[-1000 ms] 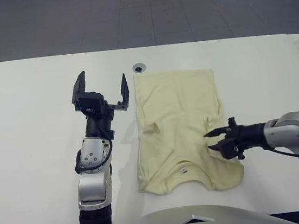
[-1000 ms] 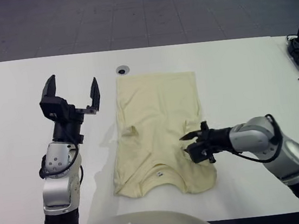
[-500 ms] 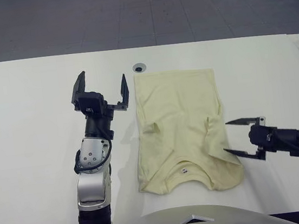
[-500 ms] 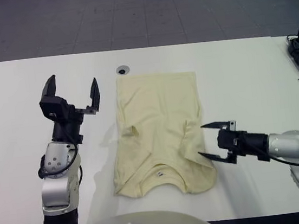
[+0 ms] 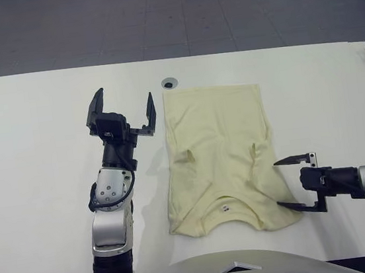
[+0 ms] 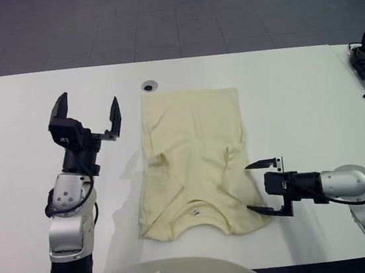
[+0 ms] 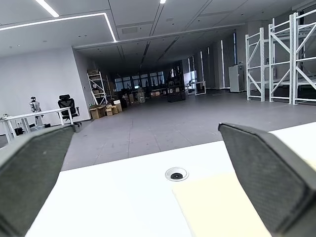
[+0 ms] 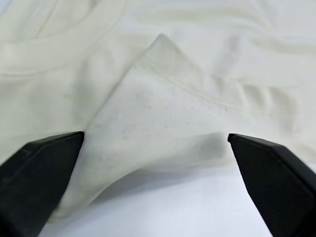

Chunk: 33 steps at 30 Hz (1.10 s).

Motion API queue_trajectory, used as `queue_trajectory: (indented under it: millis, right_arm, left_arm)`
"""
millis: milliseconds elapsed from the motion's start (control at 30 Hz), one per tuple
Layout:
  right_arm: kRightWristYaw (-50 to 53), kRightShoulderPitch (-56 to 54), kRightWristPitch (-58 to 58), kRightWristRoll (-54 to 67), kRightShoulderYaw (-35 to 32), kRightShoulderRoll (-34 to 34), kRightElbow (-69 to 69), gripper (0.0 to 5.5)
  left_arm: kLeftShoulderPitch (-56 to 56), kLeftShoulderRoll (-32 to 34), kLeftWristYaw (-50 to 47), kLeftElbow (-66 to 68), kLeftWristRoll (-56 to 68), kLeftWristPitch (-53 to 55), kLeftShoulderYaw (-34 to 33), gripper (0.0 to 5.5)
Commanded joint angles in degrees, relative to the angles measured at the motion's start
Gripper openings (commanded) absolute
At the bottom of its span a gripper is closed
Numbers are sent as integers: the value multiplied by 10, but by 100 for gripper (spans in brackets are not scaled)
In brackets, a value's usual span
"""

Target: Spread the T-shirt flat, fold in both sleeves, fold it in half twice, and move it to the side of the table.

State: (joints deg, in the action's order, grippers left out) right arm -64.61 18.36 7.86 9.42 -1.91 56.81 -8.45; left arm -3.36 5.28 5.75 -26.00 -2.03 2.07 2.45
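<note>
T-shirt (image 5: 218, 159): it lies mid-table (image 5: 39, 161), collar toward me. Both sleeves sit turned in over the body, so I judge the halving folds come next.
Right gripper (image 5: 278, 182): low at the shirt's near right corner, fingers spread wide, gripping nothing. I read this as lining up a pinch on the folded sleeve edge.
Left gripper (image 5: 124, 95): raised just beside the shirt's left edge, fingers wide apart, empty, apparently parked clear.

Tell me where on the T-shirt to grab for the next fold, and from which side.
I'd grip the T-shirt at its near right shoulder corner, coming in low from the robot's right. The folded edge there lifts slightly off the table, and the open right gripper faces it.
</note>
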Motion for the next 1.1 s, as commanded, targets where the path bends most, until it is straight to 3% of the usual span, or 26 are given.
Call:
queue_trajectory:
  millis: [33,200,367,533,733,867,1100]
  right_arm:
    - [-10,9,-42,31,-19,6,-11,539]
    - [-20,31,-90,123,-85,1,-84,539]
    - [-1,62,-144,174,-149,-4,-188,539]
    - [23,129,-135,96,-171,-9,-255,539]
    - [69,164,-75,-70,-129,-10,-241,539]
    - [76,169,-58,-107,-119,-11,-252,539]
    - [79,172,-48,-135,-119,-12,-255,539]
  left_arm:
    - [5,10,14,2,4,13,4,540]
    - [-7,61,83,-12,8,29,25,540]
    - [-31,159,180,-65,15,67,21,540]
    - [-111,284,310,-139,60,58,-21,540]
    - [-268,416,451,-183,53,-27,-54,540]
    - [-322,453,471,-177,-12,-67,-43,540]
    - [-342,455,456,-152,-113,-98,6,540]
